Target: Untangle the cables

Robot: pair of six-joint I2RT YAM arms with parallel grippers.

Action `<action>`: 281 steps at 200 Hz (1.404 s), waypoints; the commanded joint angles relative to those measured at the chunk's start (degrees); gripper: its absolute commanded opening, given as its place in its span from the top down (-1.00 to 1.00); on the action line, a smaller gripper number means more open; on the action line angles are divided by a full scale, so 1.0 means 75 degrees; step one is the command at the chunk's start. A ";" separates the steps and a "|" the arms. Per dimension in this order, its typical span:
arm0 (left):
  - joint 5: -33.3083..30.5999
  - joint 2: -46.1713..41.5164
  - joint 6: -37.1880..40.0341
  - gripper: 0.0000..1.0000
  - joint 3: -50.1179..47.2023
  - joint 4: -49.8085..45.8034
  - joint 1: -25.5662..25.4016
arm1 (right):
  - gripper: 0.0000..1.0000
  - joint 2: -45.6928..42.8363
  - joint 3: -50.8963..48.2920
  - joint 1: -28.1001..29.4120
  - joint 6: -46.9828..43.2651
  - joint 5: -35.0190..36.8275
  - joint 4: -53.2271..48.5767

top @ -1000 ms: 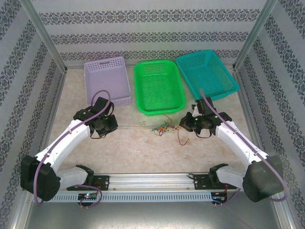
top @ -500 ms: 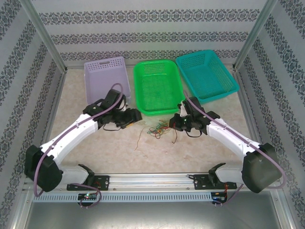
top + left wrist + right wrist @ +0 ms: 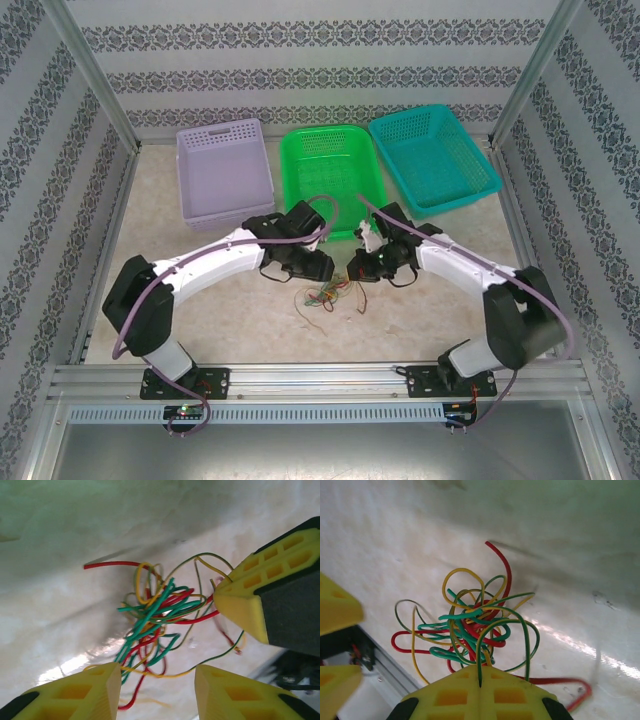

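With the cables (image 3: pixel 322 295) bunched on the tabletop (image 3: pixel 250 320) just before the green basket (image 3: pixel 330 175), right fingers (image 3: pixel 455 696) clenched on 1 green strand (image 3: pixel 479 655) and left fingers (image 3: pixel 95 690) spread over them, grip another colour and part slowly.

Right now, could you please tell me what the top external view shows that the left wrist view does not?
Top external: the purple basket, green basket and teal basket along the far side of the table. Left wrist: how the red, green and yellow strands cross, and a loose red end. Both: the cable tangle, the open left hand and the right hand pinching it.
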 commanded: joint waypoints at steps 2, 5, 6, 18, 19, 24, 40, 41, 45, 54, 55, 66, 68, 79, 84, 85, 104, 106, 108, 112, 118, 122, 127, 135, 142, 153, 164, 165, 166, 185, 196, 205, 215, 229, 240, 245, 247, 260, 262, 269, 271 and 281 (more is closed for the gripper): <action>-0.0491 0.0293 0.0785 0.16 -0.0171 -0.0063 -0.0212 | 1.00 0.0476 0.0067 -0.0082 -0.0811 0.0049 -0.0193; -0.0494 0.0343 0.0823 0.16 -0.0174 -0.0027 -0.0235 | 1.00 0.0538 0.0087 -0.0091 -0.0844 0.0079 -0.0190; -0.0495 0.0355 0.0837 0.16 -0.0179 -0.0018 -0.0245 | 1.00 0.0555 0.0105 -0.0092 -0.0854 0.0085 -0.0190; -0.0447 0.0544 0.0950 0.18 -0.0238 0.0139 -0.0340 | 0.88 0.0746 0.0264 -0.0130 -0.0908 0.0182 -0.0257; -0.0447 0.0561 0.0959 0.18 -0.0240 0.0153 -0.0344 | 0.85 0.0758 0.0269 -0.0135 -0.0910 0.0183 -0.0270; -0.0445 0.0639 0.0985 0.19 -0.0278 0.0242 -0.0374 | 0.76 0.0823 0.0324 -0.0158 -0.0905 0.0211 -0.0289; -0.0507 0.0877 0.1008 0.18 -0.0337 0.0438 -0.0461 | 0.52 0.0839 0.0444 -0.0170 -0.0856 0.0302 -0.0364; -0.0513 0.0897 0.1011 0.18 -0.0337 0.0449 -0.0463 | 0.51 0.0840 0.0447 -0.0173 -0.0848 0.0308 -0.0371; -0.0538 0.0947 0.0999 0.18 -0.0348 0.0484 -0.0474 | 0.47 0.0786 0.0440 -0.0176 -0.0802 0.0347 -0.0372; -0.0537 0.1019 0.0978 0.18 -0.0374 0.0598 -0.0478 | 0.39 0.0638 0.0384 -0.0187 -0.0658 0.0442 -0.0360; -0.0533 0.1032 0.0978 0.18 -0.0378 0.0610 -0.0478 | 0.39 0.0622 0.0376 -0.0187 -0.0644 0.0442 -0.0357; -0.0377 0.1050 0.0922 0.19 -0.0448 0.0818 -0.0489 | 0.33 0.0406 0.0267 -0.0195 -0.0436 0.0466 -0.0322; -0.0354 0.1053 0.0906 0.18 -0.0466 0.0847 -0.0489 | 0.32 0.0360 0.0249 -0.0198 -0.0400 0.0466 -0.0314; -0.0226 0.1064 0.0780 0.18 -0.0536 0.1037 -0.0501 | 0.30 0.0168 0.0127 -0.0188 -0.0167 0.0501 -0.0301; -0.0180 0.1069 0.0728 0.18 -0.0569 0.1086 -0.0512 | 0.28 0.0075 0.0074 -0.0187 -0.0067 0.0510 -0.0286; -0.0179 0.1070 0.0719 0.18 -0.0576 0.1095 -0.0512 | 0.28 0.0054 0.0051 -0.0187 -0.0038 0.0512 -0.0285; -0.0120 0.1087 0.0574 0.16 -0.0672 0.1254 -0.0580 | 0.26 -0.0501 -0.0267 -0.0161 0.0460 0.0761 -0.0286; -0.0105 0.1092 0.0561 0.16 -0.0675 0.1261 -0.0582 | 0.26 -0.0567 -0.0306 -0.0160 0.0530 0.0786 -0.0302; -0.0099 0.1093 0.0549 0.16 -0.0675 0.1266 -0.0592 | 0.25 -0.0636 -0.0340 -0.0157 0.0586 0.0825 -0.0314; -0.0088 0.1093 0.0535 0.16 -0.0683 0.1276 -0.0595 | 0.24 -0.0822 -0.0413 -0.0154 0.0718 0.0906 -0.0340; -0.0073 0.1099 0.0500 0.16 -0.0686 0.1279 -0.0606 | 0.23 -0.1053 -0.0512 -0.0146 0.0898 0.1028 -0.0389; -0.0050 0.1096 0.0488 0.16 -0.0687 0.1296 -0.0606 | 0.23 -0.1250 -0.0578 -0.0141 0.1027 0.1096 -0.0436; -0.0018 0.1088 0.0467 0.15 -0.0678 0.1304 -0.0618 | 0.22 -0.1499 -0.0668 -0.0124 0.1209 0.1196 -0.0495; -0.0033 0.1075 0.0433 0.15 -0.0651 0.1263 -0.0634 | 0.23 -0.1949 -0.0806 -0.0085 0.1512 0.1327 -0.0603; -0.0036 0.1064 0.0401 0.16 -0.0632 0.1233 -0.0642 | 0.25 -0.2297 -0.0931 -0.0009 0.1775 0.1432 -0.0705; -0.0041 0.1049 0.0355 0.18 -0.0586 0.1160 -0.0642 | 0.29 -0.2776 -0.1163 0.0191 0.2248 0.1595 -0.0847; -0.0117 0.1019 0.0297 0.21 -0.0581 0.1073 -0.0642 | 0.35 -0.3185 -0.1410 0.0551 0.2693 0.1757 -0.0903; -0.0130 0.1015 0.0292 0.21 -0.0576 0.1065 -0.0642 | 0.36 -0.3223 -0.1435 0.0580 0.2731 0.1774 -0.0910; -0.0137 0.1013 0.0290 0.22 -0.0579 0.1061 -0.0642 | 0.37 -0.3242 -0.1453 0.0630 0.2767 0.1794 -0.0913; -0.0167 0.0970 0.0186 0.32 -0.0617 0.1010 -0.0630 | 0.43 -0.3639 -0.1892 0.1462 0.3371 0.2258 -0.0681; -0.0058 0.0986 0.0133 0.38 -0.0644 0.0999 -0.0619 | 0.48 -0.3631 -0.2103 0.1892 0.3593 0.2476 -0.0384; 0.0038 0.0999 0.0103 0.41 -0.0672 0.0998 -0.0618 | 0.49 -0.3482 -0.2214 0.2205 0.3745 0.2679 -0.0179; 0.0101 0.0988 0.0088 0.42 -0.0740 0.1010 -0.0618 | 0.45 -0.3186 -0.2351 0.2525 0.3809 0.2915 0.0220; 0.0126 0.0985 0.0074 0.42 -0.0832 0.1021 -0.0607 | 0.35 -0.2741 -0.2432 0.2728 0.3659 0.3193 0.0902; 0.0161 0.1011 0.0056 0.42 -0.0891 0.1015 -0.0573 | 0.27 -0.2347 -0.2372 0.2732 0.3561 0.3387 0.1226; 0.0157 0.1020 0.0043 0.43 -0.0918 0.1017 -0.0560 | 0.24 -0.2136 -0.2343 0.2685 0.3569 0.3378 0.1423; 0.0155 0.1022 0.0033 0.43 -0.0929 0.1014 -0.0551 | 0.24 -0.2048 -0.2334 0.2643 0.3575 0.3336 0.1505; 0.0160 0.1023 -0.0044 0.46 -0.1022 0.1050 -0.0504 | 0.24 -0.1529 -0.2284 0.2422 0.3939 0.2933 0.2112; 0.0161 0.1023 -0.0065 0.47 -0.1049 0.1066 -0.0493 | 0.24 -0.1480 -0.2281 0.2407 0.4022 0.2891 0.2211; 0.0164 0.1033 -0.0128 0.49 -0.1119 0.1099 -0.0460 | 0.24 -0.1314 -0.2260 0.2382 0.4380 0.2786 0.2423; 0.0171 0.1034 -0.0156 0.49 -0.1141 0.1117 -0.0447 | 0.24 -0.1283 -0.2252 0.2371 0.4496 0.2760 0.2450; 0.0194 0.1029 -0.0283 0.51 -0.1249 0.1221 -0.0402 | 0.23 -0.1222 -0.2261 0.2335 0.5195 0.2721 0.2563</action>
